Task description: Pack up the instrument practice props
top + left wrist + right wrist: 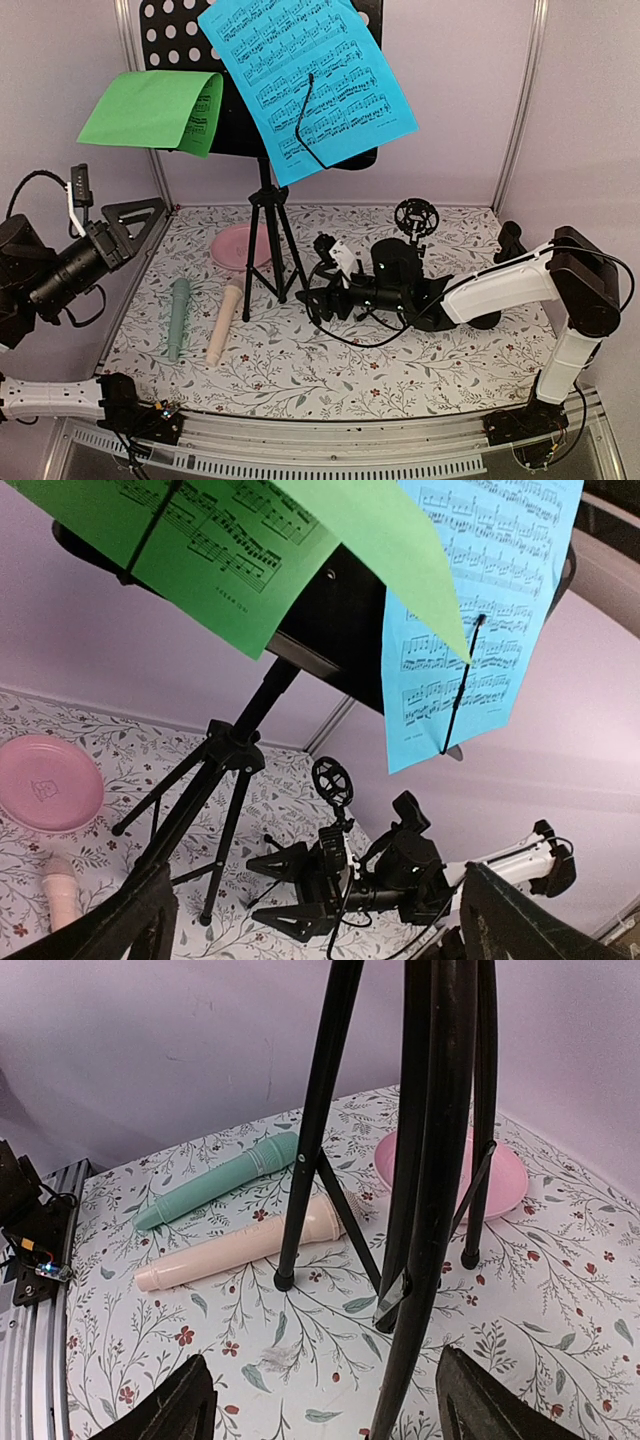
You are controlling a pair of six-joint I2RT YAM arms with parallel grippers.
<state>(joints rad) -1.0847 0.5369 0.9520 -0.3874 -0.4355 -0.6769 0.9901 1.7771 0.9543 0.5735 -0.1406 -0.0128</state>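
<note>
The black perforated music desk stands on tripod legs at the back. It holds a folded green music sheet and a blue music sheet. A mint-green toy microphone and a peach toy microphone lie side by side on the mat left of the legs. A small black microphone tripod with a ring mount stands behind my right arm. My right gripper is open, low by the stand; one leg runs between its fingers. My left gripper is open, empty and raised at the left.
A pink round plate lies behind the stand's legs. White walls with metal posts close the back and sides. The flowered mat ends at a metal rail in front. Another small black object sits behind my right arm.
</note>
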